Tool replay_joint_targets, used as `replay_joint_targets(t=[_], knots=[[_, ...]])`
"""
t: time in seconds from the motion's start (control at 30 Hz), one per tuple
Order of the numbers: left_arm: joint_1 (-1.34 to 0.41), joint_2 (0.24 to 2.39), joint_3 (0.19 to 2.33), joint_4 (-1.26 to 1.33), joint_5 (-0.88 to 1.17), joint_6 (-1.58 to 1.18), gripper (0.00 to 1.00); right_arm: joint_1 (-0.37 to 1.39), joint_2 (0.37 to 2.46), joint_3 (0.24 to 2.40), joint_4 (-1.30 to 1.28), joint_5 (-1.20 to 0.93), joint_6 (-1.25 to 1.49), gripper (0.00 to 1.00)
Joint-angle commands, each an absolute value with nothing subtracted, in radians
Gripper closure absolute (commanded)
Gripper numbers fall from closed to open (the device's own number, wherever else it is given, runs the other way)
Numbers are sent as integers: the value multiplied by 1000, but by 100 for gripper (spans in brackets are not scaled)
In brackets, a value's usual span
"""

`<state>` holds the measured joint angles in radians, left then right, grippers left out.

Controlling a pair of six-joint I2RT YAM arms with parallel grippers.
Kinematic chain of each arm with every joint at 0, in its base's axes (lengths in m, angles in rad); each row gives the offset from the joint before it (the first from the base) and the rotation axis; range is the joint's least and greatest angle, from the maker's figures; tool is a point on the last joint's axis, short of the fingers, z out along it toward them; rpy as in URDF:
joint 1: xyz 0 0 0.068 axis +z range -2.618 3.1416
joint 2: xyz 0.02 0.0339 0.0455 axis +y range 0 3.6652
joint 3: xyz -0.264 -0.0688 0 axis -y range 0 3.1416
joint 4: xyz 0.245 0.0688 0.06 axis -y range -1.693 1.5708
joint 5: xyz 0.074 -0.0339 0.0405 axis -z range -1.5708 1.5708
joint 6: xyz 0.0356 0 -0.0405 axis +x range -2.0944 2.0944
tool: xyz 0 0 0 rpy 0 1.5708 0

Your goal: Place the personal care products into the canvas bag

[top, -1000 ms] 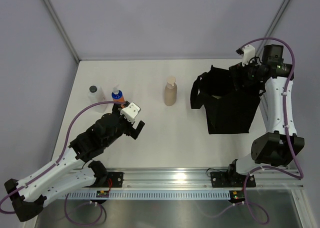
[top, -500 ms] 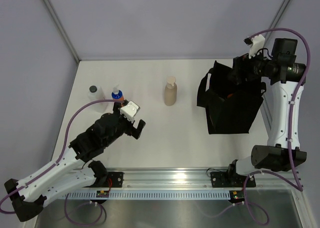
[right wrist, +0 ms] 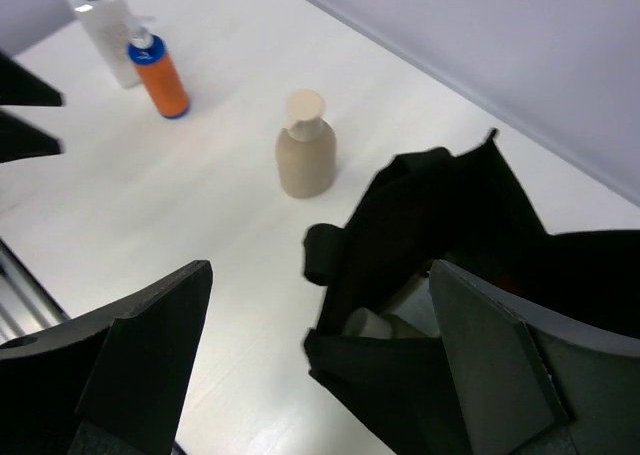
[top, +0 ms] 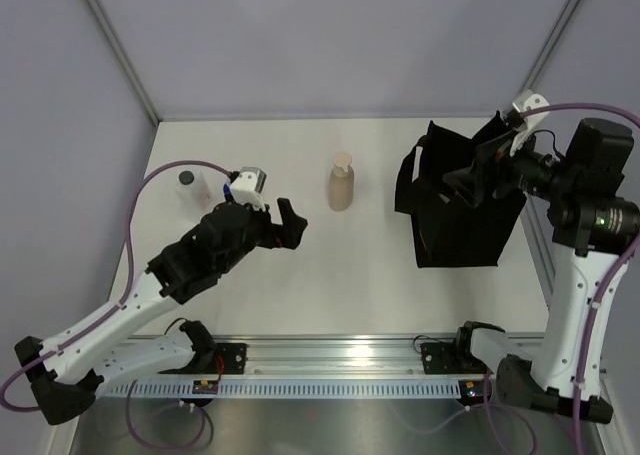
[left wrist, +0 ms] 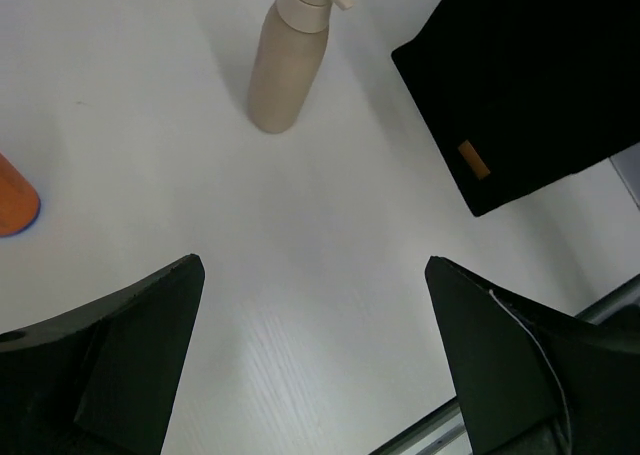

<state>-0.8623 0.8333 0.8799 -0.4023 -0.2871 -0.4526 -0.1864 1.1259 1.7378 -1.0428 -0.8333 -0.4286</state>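
The black canvas bag (top: 462,220) stands open at the right, with an orange-brown tag (left wrist: 474,160); a pale-capped bottle (right wrist: 368,323) lies inside. Three personal care products stand on the table. The tan pump bottle (top: 342,183) is in the middle. The orange bottle with blue cap (right wrist: 160,75) and the clear bottle with grey cap (top: 187,183) are at the left. My left gripper (top: 292,225) is open and empty, left of the tan bottle (left wrist: 290,60). High over the bag's mouth (right wrist: 450,245), my right gripper (top: 472,170) hangs open and empty.
A metal rail (top: 340,355) runs along the near edge of the white table (top: 330,275). Grey walls close in the back and both sides. The bag's handle (right wrist: 325,253) hangs over its left side.
My right gripper has lifted up out of the bag and its jaws have widened. My left gripper has swung up and right, away from the orange bottle and closer to the tan one.
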Motion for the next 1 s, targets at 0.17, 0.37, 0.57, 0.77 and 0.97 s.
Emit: replay_joint_targets(t=[0.17,0.37,0.57,0.77,0.97], knots=[[-862,1092,1143,-589,-445,-698,1,-190,875,1450,-916,-992,-373,1],[-862,1336,1337,-630,-452,-730,1,-190,767,1258,-812,-965,-310,0],[-862,1614,1565,-589,-503,-587,1,-189,697,1155,-762,-936,-298,1],[-830,1744,1615,-440,-348,-343,1,-196,655,1094,-723,-931,-285,1],[-761,1841,1689,-442,-259,-258,1,-199,646,1060,-690,-945,-287,0]])
